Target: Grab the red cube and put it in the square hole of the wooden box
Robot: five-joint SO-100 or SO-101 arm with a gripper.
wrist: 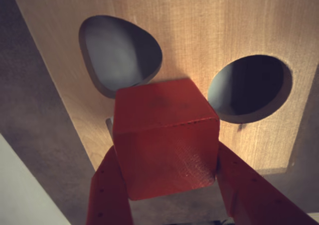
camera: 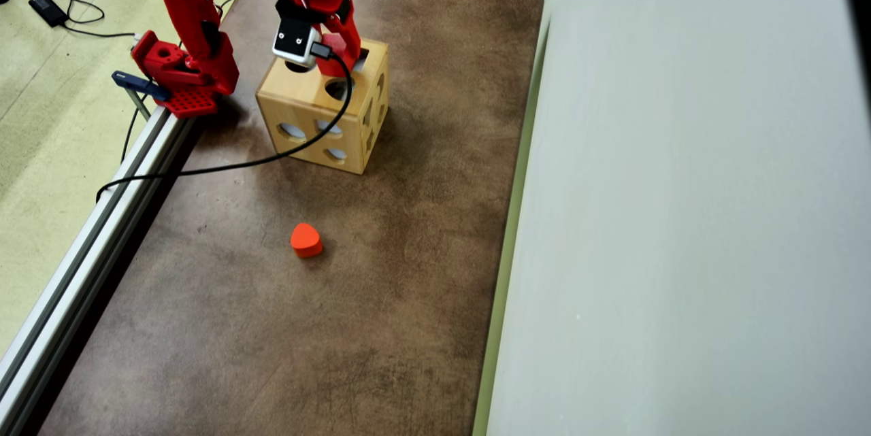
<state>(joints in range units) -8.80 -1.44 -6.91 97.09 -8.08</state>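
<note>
Pincer (wrist: 167, 177) is clamped on the red cube (wrist: 167, 135), holding it over the wooden box (camera: 320, 113) top, one corner tipped toward the camera, teardrop and round cutouts just beyond it.

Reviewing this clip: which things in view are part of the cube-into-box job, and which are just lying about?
Part of the job:
- red cube, held in the claw over the box top
- wooden box
- square hole, partly hidden by the claw in the overhead view

Lying about:
- orange rounded block on the table
- black cable
</note>
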